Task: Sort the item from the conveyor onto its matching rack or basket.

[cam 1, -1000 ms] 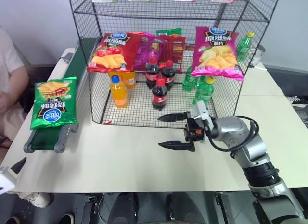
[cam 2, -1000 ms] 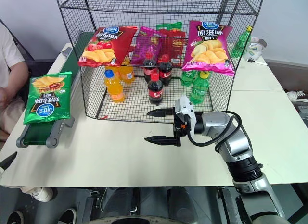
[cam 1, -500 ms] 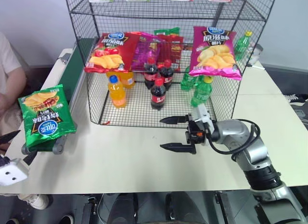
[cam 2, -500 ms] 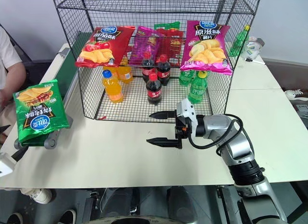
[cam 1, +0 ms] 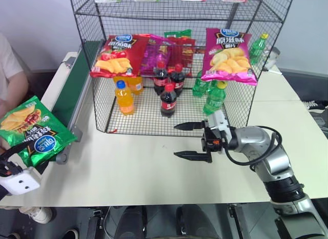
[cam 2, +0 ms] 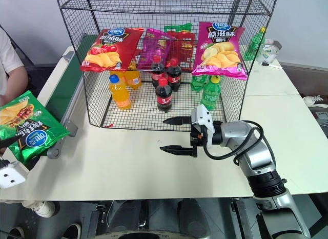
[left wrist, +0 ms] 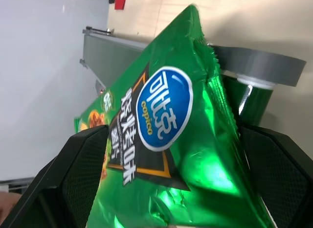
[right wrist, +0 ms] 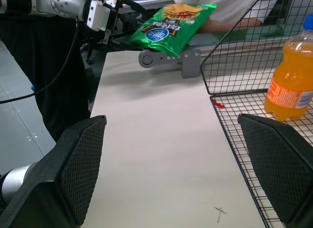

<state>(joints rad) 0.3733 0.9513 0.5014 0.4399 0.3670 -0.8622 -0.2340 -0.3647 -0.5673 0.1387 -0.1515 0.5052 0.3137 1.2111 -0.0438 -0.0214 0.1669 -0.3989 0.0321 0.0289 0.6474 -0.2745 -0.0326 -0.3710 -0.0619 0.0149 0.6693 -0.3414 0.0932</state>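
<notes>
The green crisp bag (cam 1: 31, 128) hangs tilted over the rounded end of the conveyor (cam 1: 69, 93) at the far left. My left gripper (cam 1: 25, 157) sits right below that end, open, with the bag's lower part between its two black fingers (left wrist: 83, 179); the bag's blue logo (left wrist: 164, 108) faces the wrist camera. The tall black wire rack (cam 1: 82, 23) stands at the back of the table. My right gripper (cam 1: 177, 141) hovers open and empty over the tabletop in front of the rack, pointing left towards the bag (right wrist: 171, 22).
On the rack hang a red crisp bag (cam 1: 115, 54) and a pink one (cam 1: 228, 49). Its bottom tier holds an orange bottle (cam 1: 125, 98), cola bottles (cam 1: 168, 100) and green bottles (cam 1: 215, 98). A person's arm (cam 1: 10, 80) shows at the left, beside the conveyor.
The green bag has travelled to the conveyor's end and tipped over it. My left gripper has come forward so its fingers flank the bag. The right gripper has stayed put.
</notes>
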